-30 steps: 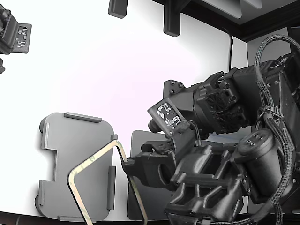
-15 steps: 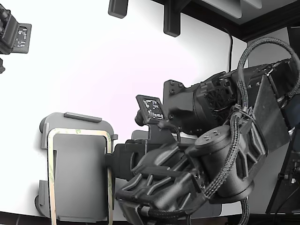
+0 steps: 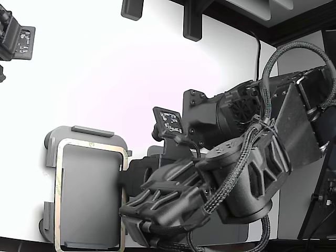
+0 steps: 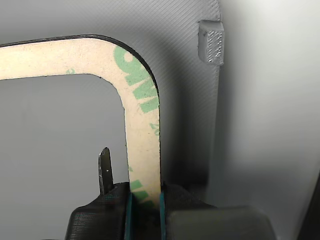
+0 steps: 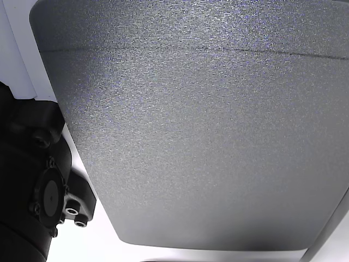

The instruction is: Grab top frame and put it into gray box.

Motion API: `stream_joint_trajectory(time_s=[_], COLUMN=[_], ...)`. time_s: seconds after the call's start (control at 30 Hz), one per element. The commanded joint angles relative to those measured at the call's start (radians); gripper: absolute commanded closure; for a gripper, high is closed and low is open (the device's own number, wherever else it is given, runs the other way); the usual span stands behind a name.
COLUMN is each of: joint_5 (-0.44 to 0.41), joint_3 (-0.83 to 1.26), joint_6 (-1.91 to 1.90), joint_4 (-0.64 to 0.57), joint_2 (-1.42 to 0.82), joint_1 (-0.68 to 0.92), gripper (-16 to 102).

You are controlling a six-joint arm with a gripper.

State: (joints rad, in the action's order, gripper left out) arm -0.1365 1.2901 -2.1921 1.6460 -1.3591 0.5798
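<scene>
The top frame (image 3: 58,199) is a thin beige-green ring lying level over the gray box (image 3: 50,143) at the exterior view's lower left, inside the box's outline. My gripper (image 3: 125,181) holds the frame's right long side. In the wrist view the gripper (image 4: 145,200) is shut on the frame (image 4: 141,105), whose beige face with green print runs between the jaws. The box's floor (image 4: 60,150) lies right beneath, and an edge tab (image 4: 210,42) stands beside the frame's rounded corner. I cannot tell whether the frame touches the floor.
A dark gray flat mat (image 3: 153,152) lies right of the box, mostly hidden under my arm (image 3: 220,173). A second arm's black head (image 3: 16,39) hangs at the upper left. The other view shows only a close gray textured surface (image 5: 207,125).
The frame was tilted and raised over the box's right edge. It swung left and down and now lies level over the box. My arm followed to the left.
</scene>
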Motion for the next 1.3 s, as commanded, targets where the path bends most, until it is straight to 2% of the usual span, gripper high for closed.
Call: stream_joint_trajectory(time_s=[0.0, 1.27], joint_5=[0.0, 0.029], joint_3=[-0.014, 0.026], joint_6=[-0.003, 0.009], joint_4=[0.012, 0.012], joint_2=[-0.032, -0.041], joint_1=[-0.018, -0.069], gripper=[98, 98])
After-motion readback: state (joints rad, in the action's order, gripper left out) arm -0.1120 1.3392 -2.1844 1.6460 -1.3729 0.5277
